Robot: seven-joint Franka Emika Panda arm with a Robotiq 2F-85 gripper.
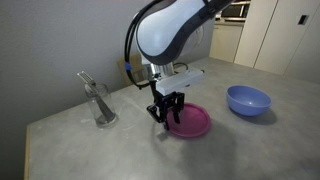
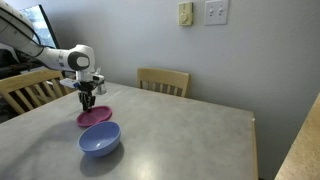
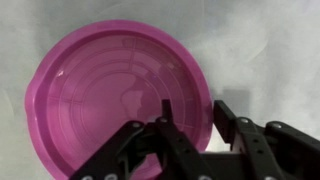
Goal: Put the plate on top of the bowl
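The black two-fingered Robotiq gripper fills the bottom of the wrist view, its jaws standing moderately apart: one finger is over the dish and the other outside, so the rim seems to lie between them with no squeeze visible yet. Just beneath is the flat round magenta-pink plastic plate, resting on the grey speckled table. It looks light, stiff and smooth, so it is likely slippery. The low raised rim is the only real hold, and a firm pinch there should limit tilting once it is lifted. In both exterior views the arm arches over and the wrist points down at a slight tilt toward the plate's edge. The round periwinkle-blue plastic bowl sits upright and apart from the plate, beyond the plate's far edge from the fingers.
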